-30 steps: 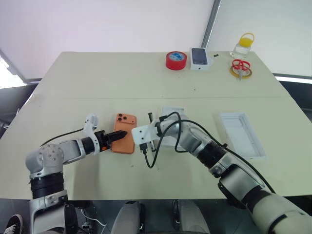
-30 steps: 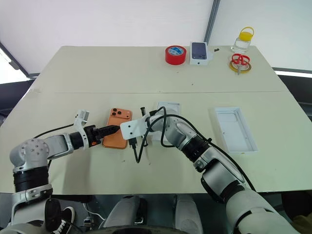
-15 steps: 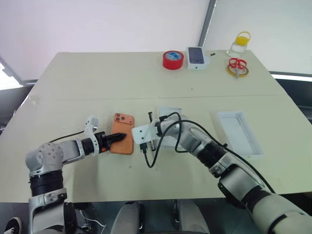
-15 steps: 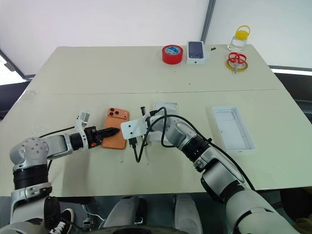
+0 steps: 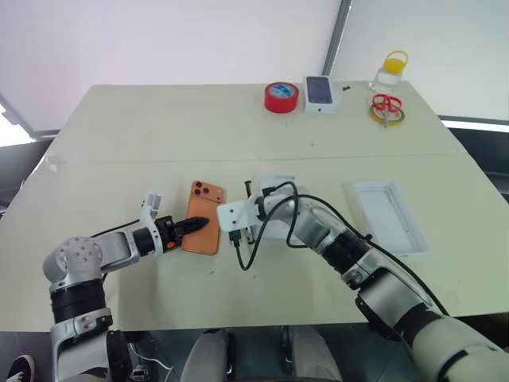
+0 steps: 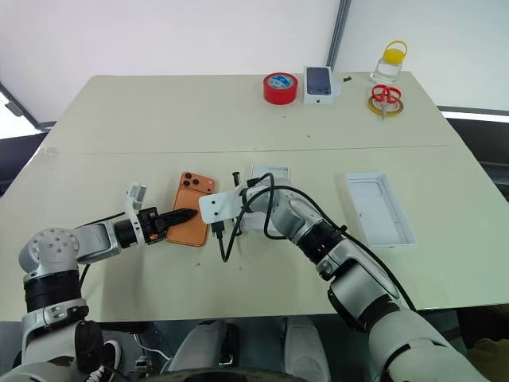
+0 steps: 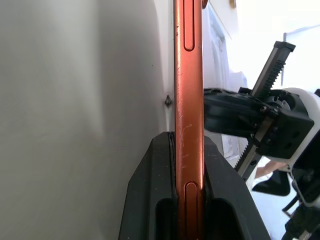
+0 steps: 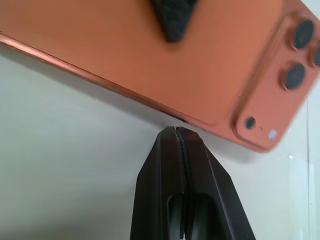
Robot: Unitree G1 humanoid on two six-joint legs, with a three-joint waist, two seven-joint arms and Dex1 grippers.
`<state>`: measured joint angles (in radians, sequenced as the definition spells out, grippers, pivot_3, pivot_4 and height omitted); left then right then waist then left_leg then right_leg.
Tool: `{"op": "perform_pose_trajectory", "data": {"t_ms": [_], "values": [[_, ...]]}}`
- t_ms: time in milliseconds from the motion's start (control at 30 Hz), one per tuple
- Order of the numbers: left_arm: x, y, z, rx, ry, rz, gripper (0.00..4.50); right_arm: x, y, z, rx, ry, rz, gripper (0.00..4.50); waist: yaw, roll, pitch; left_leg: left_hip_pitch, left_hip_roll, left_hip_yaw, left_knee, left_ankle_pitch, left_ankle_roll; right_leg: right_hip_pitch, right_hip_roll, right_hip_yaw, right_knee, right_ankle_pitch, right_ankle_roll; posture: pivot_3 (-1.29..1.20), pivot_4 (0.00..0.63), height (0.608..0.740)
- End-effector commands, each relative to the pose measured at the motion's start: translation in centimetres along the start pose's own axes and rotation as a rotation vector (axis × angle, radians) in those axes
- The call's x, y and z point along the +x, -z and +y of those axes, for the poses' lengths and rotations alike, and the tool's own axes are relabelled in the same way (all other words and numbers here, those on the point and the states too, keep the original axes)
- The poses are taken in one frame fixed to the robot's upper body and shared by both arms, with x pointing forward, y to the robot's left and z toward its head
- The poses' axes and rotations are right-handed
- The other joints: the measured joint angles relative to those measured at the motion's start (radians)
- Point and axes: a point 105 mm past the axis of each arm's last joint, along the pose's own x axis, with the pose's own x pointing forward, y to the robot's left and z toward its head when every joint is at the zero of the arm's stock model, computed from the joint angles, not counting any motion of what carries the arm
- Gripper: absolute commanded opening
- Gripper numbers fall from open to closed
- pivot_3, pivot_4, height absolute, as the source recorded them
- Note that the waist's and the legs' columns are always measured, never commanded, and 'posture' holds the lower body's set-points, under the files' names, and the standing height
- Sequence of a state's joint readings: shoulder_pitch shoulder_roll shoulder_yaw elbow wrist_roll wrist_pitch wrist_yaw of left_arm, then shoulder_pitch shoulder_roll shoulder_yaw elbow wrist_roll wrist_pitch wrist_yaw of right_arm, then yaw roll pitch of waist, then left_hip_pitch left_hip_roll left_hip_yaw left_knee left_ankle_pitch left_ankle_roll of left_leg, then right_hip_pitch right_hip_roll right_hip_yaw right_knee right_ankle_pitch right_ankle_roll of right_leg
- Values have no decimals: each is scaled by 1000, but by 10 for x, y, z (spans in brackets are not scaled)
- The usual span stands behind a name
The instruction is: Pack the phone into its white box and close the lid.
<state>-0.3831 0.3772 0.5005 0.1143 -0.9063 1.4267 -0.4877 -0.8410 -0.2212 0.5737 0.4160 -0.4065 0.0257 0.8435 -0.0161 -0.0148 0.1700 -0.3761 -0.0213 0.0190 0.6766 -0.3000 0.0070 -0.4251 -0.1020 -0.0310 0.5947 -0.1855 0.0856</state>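
Note:
The orange phone (image 5: 204, 224) is held back up just off the table, left of centre, camera lenses at its far end. My left gripper (image 5: 195, 226) is shut on its near long edge; in the left wrist view both fingers (image 7: 152, 190) clamp the phone (image 7: 189, 100). My right gripper (image 8: 175, 132) is shut and empty, its tips at the phone's (image 8: 165, 70) other long edge. The white box (image 5: 276, 181) lies just behind my right wrist, mostly hidden by the arm. The white lid (image 5: 391, 217) lies hollow side up at the right.
A red tape roll (image 5: 281, 97), a small carton with a phone picture (image 5: 321, 91), red scissors on yellow tape (image 5: 387, 107) and a yellow-capped jar (image 5: 389, 73) stand along the far edge. A black cable (image 5: 245, 256) loops down from my right wrist.
My left gripper has shut on the phone's edge. Both hands have stayed in place; the camera view has shifted a little.

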Motion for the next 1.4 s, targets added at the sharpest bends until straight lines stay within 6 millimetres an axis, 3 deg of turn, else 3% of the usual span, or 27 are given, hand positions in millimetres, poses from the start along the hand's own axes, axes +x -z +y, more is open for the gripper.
{"op": "perform_pose_trajectory", "data": {"t_ms": [33, 100, 200, 367, 467, 567, 833, 933, 1000, 1400], "values": [[-9, -12, -1, 58, 16, -132, 18, -21, -22, -31, 97, 146, -170, 0, 0, 0, 0, 0, 0, 0, 0, 0, 0, 0, 0, 0, 0, 0, 0, 0, 150, 740], [-12, -12, 2, 79, -2, -156, 18, -32, -25, -34, 192, 141, -242, 0, 0, 0, 0, 0, 0, 0, -1, 0, 0, -1, 0, 0, 0, 0, 0, 0, 150, 740], [-16, -20, -11, 3, 111, -192, 0, -64, -16, -24, 341, 67, -332, 848, 2, 0, 1, 0, 1, 0, -1, 0, 0, -1, 0, 0, 0, 0, 0, 0, 150, 740], [-11, -28, -25, 32, 156, -242, 0, -109, 0, 18, 349, -75, -371, 3294, 5, -2, 2, -7, 0, 0, 1, -2, 3, -4, -1, -1, -4, 0, 0, 0, 150, 740], [-8, -29, -26, 38, 149, -239, 0, -126, 17, 47, 353, -143, -306, 3294, 2, -3, 3, -12, 0, 0, 2, -2, 3, -7, -1, -1, -4, 0, 0, 0, 150, 740], [-6, -30, -29, 52, 149, -236, 0, -133, 24, 59, 337, -150, -274, 3294, 1, -3, 4, -12, 1, 1, 2, -2, 3, -8, 0, -1, -4, 0, 0, 0, 150, 740], [0, -43, -34, 46, 157, -277, 0, -124, 33, 59, 284, -72, -225, 3294, 8, -9, 7, -13, 2, 1, 4, -1, 2, -8, 1, -1, -4, 0, 0, 0, 150, 740], [2, -41, -35, 49, 164, -268, 0, -122, 34, 58, 279, -51, -218, 2474, 7, -10, 9, -13, 1, 1, 4, -1, 2, -9, 0, -1, -5, 0, 0, 0, 150, 740], [3, -40, -36, 48, 167, -261, 0, -120, 36, 61, 275, -57, -212, 1508, 8, -11, 9, -14, 1, 1, 4, -1, 2, -9, 0, -1, -5, 0, 0, 0, 150, 740], [7, -35, -37, 52, 168, -238, 0, -112, 36, 56, 289, -27, -216, 1508, 7, -11, 9, -14, 1, 0, 4, -1, 2, -9, 0, -1, -5, 0, 0, 0, 150, 740]]}}
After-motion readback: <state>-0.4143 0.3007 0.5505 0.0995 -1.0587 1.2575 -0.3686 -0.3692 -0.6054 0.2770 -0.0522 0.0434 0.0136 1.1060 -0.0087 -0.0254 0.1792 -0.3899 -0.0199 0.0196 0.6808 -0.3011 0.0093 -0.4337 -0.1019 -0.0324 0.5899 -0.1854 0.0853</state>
